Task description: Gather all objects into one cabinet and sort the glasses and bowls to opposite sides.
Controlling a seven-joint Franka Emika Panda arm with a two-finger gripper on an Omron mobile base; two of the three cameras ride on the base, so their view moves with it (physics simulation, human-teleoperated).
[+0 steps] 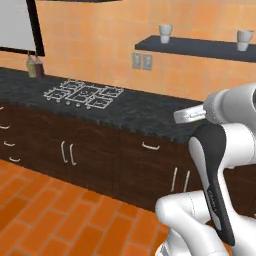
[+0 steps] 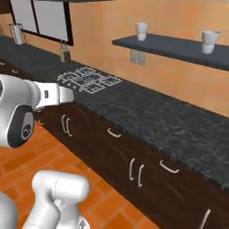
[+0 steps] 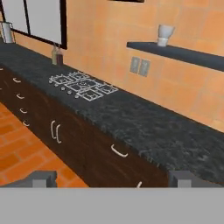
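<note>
The gripper [image 3: 113, 179] looks along a long counter. Its two small dark fingers [image 3: 41, 178] stand wide apart at the lower corners of the hand view, with nothing between them but the dark cabinet fronts beyond. The only tableware to be seen is on a dark floating wall shelf [image 1: 200, 48], high above the speckled black stone countertop [image 1: 140, 112]: a small pale grey-white cup with a flared rim [image 1: 165, 33] near the shelf's left end, and a second pale flared cup [image 1: 244, 40] well apart from it to the right. Both stand upright. They are too small to tell whether either has a handle. Below the shelf, a pair of grey wall sockets [image 1: 142, 61] sits on the orange tiled wall. Set into the countertop to the left is a cooktop with white wire grates [image 1: 82, 93], and past it two small bottles [image 1: 34, 66] stand against the wall beneath a dark-framed window [image 1: 15, 25]. The dark brown wooden base cabinets [image 1: 100, 160] under the counter have shut doors and drawers with short curved silvery handles, and they stand on an orange brick-patterned floor [image 1: 45, 220].
</note>
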